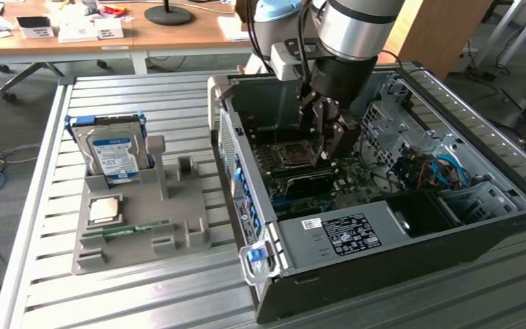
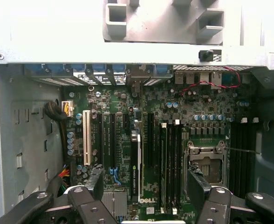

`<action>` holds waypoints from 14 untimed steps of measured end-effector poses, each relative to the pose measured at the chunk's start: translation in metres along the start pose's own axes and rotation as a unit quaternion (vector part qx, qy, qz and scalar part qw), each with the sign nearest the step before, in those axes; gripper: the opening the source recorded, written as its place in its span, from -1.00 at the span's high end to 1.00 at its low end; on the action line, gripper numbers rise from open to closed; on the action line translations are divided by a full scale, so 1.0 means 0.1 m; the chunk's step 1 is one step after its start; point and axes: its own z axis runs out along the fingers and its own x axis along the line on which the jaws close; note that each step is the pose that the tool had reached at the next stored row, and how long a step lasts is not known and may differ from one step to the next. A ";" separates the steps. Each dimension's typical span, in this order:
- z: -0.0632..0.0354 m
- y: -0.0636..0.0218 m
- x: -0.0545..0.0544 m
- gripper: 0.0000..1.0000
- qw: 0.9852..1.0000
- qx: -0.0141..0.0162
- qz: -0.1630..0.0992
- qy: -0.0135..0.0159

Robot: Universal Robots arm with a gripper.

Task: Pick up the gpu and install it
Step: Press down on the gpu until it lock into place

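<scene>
The gpu stands on edge in a slot of the motherboard, inside the open computer case. I see it edge-on as a narrow strip with a black and white label along its top. My gripper hangs just above it with the jaws spread wide and nothing between them. One fingertip lies to one side of the card, the other fingertip over the memory slots near the processor socket. In the exterior view my gripper reaches down into the case over the board.
A grey parts tray lies on the slatted table at the exterior view's left. It holds an upright hard drive, a processor chip and a memory stick. Case walls, a drive cage and cables surround the gripper.
</scene>
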 end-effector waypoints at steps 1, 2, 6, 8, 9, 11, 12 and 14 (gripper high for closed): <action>0.000 0.000 0.00 -0.62 1.000 0.000 0.000 0.000; 0.000 0.000 0.00 -0.62 1.000 0.000 0.000 0.000; 0.000 0.000 0.00 -0.46 1.000 0.000 0.000 0.000; 0.000 0.000 0.00 -0.34 1.000 0.000 0.000 0.000; 0.000 0.000 0.00 -0.22 1.000 0.000 0.000 0.000; 0.000 0.000 0.00 -0.11 1.000 0.000 0.000 0.000; 0.000 0.000 0.00 -0.11 1.000 0.000 0.000 0.000; 0.000 0.000 0.00 0.13 1.000 0.000 0.000 0.000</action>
